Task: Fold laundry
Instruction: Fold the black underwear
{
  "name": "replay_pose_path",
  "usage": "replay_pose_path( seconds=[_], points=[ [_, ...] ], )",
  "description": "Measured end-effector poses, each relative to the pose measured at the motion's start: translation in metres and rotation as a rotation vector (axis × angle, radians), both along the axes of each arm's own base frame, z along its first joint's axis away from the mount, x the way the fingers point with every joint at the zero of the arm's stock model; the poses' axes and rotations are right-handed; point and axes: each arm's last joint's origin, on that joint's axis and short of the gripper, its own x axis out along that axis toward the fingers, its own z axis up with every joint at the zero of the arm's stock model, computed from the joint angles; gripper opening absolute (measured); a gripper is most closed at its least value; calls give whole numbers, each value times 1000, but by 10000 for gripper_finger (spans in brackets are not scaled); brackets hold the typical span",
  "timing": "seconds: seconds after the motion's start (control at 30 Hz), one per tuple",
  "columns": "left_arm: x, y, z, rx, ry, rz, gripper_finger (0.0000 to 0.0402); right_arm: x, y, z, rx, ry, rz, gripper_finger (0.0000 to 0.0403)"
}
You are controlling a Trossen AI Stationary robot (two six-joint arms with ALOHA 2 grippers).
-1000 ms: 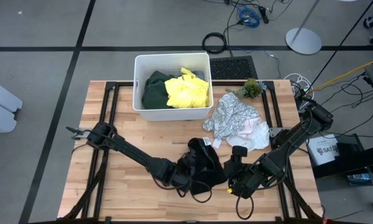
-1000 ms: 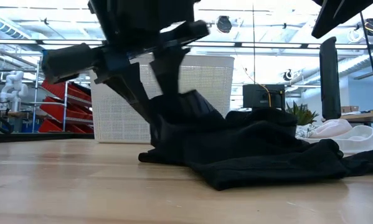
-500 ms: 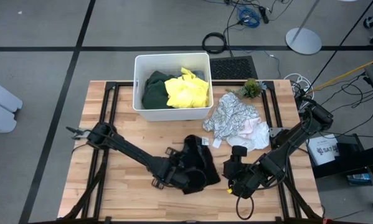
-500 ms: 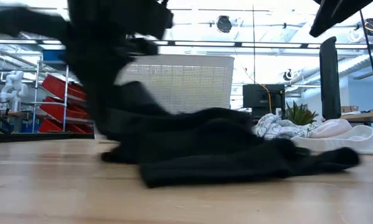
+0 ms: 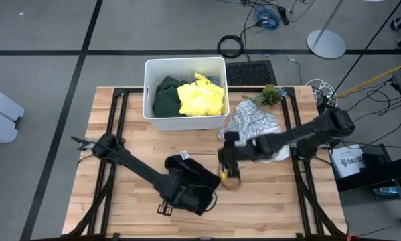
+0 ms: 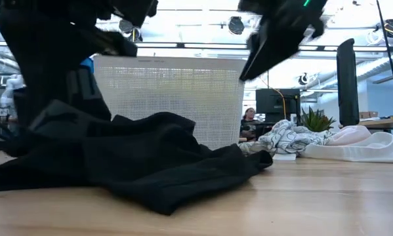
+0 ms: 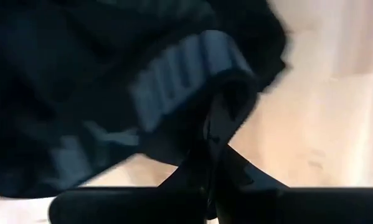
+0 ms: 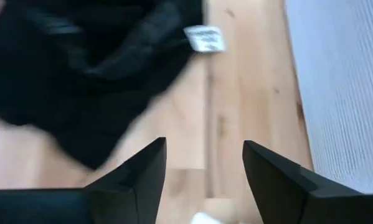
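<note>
**Here: black garment pinched, spreading not yet begun**

Shown from above: left gripper (image 5: 180, 194) at about 6 o'clock on the table (image 5: 267, 201), clamped tight on a fold of the black garment (image 5: 199, 182), which is crumpled in a heap there. Confirmed in the left wrist view, with dark cloth bunched around the closed fingers (image 7: 214, 134).

Right gripper (image 5: 227, 177) hanging just at 2 o'clock of the heap, with fingers apart, holding nothing, over bare wood.

At 12 o'clock, the white bin (image 5: 146, 87), with the green garment (image 5: 165, 95) and yellow garment (image 5: 201, 98) inside. At 2 o'clock, the patterned white garment (image 5: 254, 122), lying loose just beside the bin.

Judged to be the opening step on the first piece: laying out, with no fold made yet. Next move probably calls for a second hold by the right gripper on a free edge of the black garment, then a pull apart to flatten it on the wood. Worth watching for: several bunched layers caught in one pinch, hiding the true edge.
</note>
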Motion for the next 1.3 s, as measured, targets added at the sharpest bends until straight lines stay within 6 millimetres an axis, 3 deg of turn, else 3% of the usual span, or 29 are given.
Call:
replay_pose_path(
  seconds=[0.17, 0.3, 0.43, 0.73, 0.87, 0.97, 1.07, 1.2, 1.3],
  points=[
    [-4, -8, 0, 165, -102, -57, 3, 11, -59, -29, 200, -159, -70, 185],
    [-3, -19, 11, 164, -169, -77, 2, 12, -84, -43, 408, -404, -59, 176],
    [4, -28, 39, 114, -249, -75, 2, 9, -83, -46, 417, -513, 8, 177],
    [17, -24, 148, -142, -494, 38, 2, 6, -70, -40, 426, -517, 92, 178],
    [11, -10, 192, -280, -538, 54, 2, 1, -69, -31, 428, -527, 98, 178],
    [2, 17, 216, -336, -598, 137, 2, -8, -67, -21, 463, -504, 88, 178],
    [-8, 49, 240, -362, -673, 271, 1, -27, -64, -7, 514, -446, 96, 178],
    [-11, 89, 274, -338, -949, 536, 1, -56, -57, 18, 554, -436, 111, 178],
    [-10, 107, 283, -392, -998, 603, 1, -75, -51, 35, 580, -471, 139, 178]
  ],
)
